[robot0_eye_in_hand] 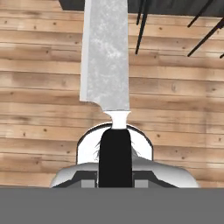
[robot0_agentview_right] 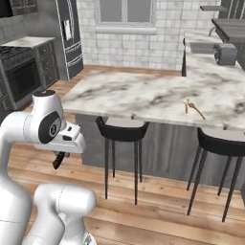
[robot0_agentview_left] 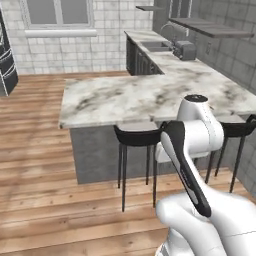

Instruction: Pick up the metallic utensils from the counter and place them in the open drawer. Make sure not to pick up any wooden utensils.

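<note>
Gripper (robot0_eye_in_hand: 114, 162) is clenched on the black handle of a knife (robot0_eye_in_hand: 106, 57), its grey blade pointing toward 12 o'clock over the wood floor (robot0_eye_in_hand: 39, 109), likely carried clear of the stools (robot0_agentview_right: 122, 131). 2 wooden utensils (robot0_agentview_right: 193, 108) lie on the counter (robot0_agentview_right: 139, 95) at 3 o'clock; I cannot make out a drawer.

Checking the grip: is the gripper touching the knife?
Touching. Hand view: the gripper is clamped on the knife by its black handle.
</note>
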Motion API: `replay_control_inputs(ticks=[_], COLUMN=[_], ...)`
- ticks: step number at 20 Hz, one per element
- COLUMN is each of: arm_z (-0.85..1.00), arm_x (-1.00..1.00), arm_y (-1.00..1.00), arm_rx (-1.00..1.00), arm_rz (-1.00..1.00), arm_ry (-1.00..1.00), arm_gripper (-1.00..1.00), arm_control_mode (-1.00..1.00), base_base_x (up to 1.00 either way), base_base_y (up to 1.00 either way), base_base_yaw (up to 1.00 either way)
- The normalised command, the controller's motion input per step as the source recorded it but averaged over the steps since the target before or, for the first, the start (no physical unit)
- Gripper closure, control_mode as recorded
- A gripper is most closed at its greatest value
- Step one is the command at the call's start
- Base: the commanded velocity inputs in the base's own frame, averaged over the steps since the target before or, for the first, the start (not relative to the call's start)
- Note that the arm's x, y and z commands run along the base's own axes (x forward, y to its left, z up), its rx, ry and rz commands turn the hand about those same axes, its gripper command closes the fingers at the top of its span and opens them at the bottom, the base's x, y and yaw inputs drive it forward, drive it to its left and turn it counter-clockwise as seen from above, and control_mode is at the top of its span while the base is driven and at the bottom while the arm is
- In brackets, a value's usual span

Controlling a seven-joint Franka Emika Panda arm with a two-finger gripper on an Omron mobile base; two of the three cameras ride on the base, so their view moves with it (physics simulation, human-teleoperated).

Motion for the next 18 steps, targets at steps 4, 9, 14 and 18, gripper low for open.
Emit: replay_control_inputs(ticks=[4, 9, 14, 18], arm_z=[0.00, 0.00, 0.00, 0.00], arm_x=[0.00, 0.00, 0.00, 0.00], arm_y=[0.00, 0.00, 0.00, 0.00], arm_rx=[0.00, 0.00, 0.00, 0.00], arm_rz=[0.00, 0.00, 0.00, 0.00], arm_ry=[0.00, 0.00, 0.00, 0.00], arm_gripper=[1.00, 1.00, 1.00, 1.00], arm_control_mode=[1.00, 1.00, 1.00, 1.00], base_base_x=[0.00, 0.01, 0.04, 0.12], base_base_y=[1.00, 1.00, 1.00, 1.00], base_base_yaw=[0.00, 0.01, -0.01, -0.03])
